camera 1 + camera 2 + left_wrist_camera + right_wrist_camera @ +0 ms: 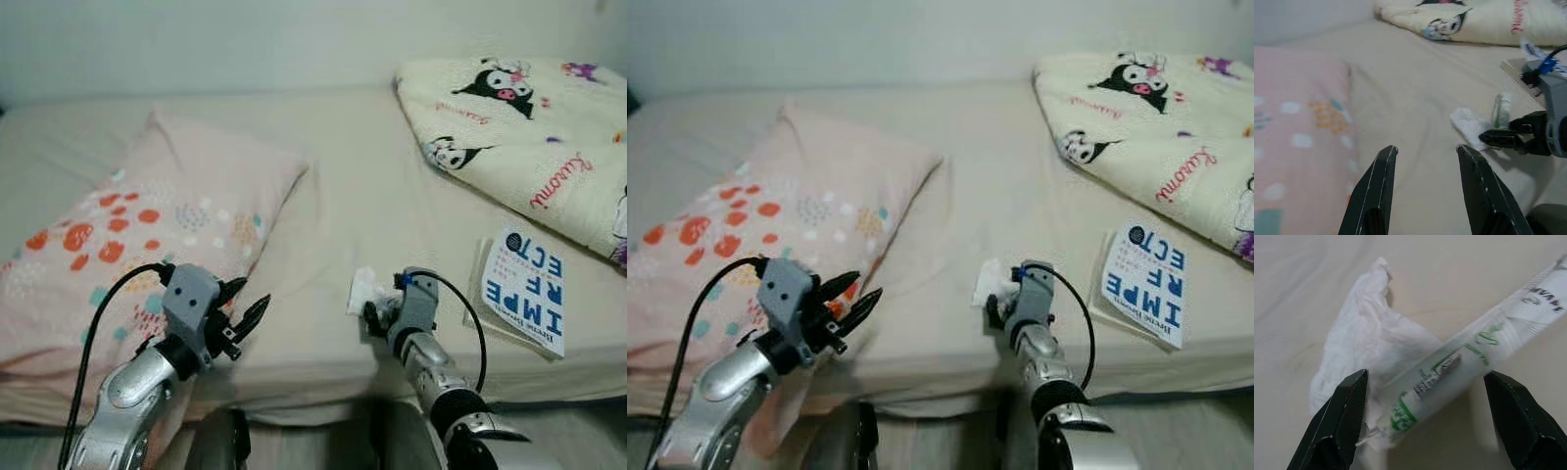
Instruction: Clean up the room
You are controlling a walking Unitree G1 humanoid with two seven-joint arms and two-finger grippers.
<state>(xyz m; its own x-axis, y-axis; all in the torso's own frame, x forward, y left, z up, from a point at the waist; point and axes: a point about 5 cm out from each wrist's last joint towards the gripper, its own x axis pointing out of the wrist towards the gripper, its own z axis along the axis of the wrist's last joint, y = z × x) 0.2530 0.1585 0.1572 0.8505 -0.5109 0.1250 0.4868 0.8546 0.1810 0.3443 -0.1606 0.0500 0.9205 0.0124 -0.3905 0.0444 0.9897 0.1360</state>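
Observation:
A crumpled white tissue [1366,342] lies on the beige bed sheet [362,176] near the front edge. A white wrapper with green print [1469,352] rests slantwise on it. My right gripper [1426,373] is open, its two fingers standing either side of the tissue and wrapper, low over the sheet. From the head, the tissue [361,287] pokes out just beyond the right gripper [375,315]. My left gripper [253,294] is open and holds nothing, hovering by the front corner of the pillow [147,225].
A pink pillow with orange and teal spots covers the bed's left side. A folded cartoon-print blanket [529,127] lies at the back right. A blue and white book [524,289] rests on the bed right of my right gripper.

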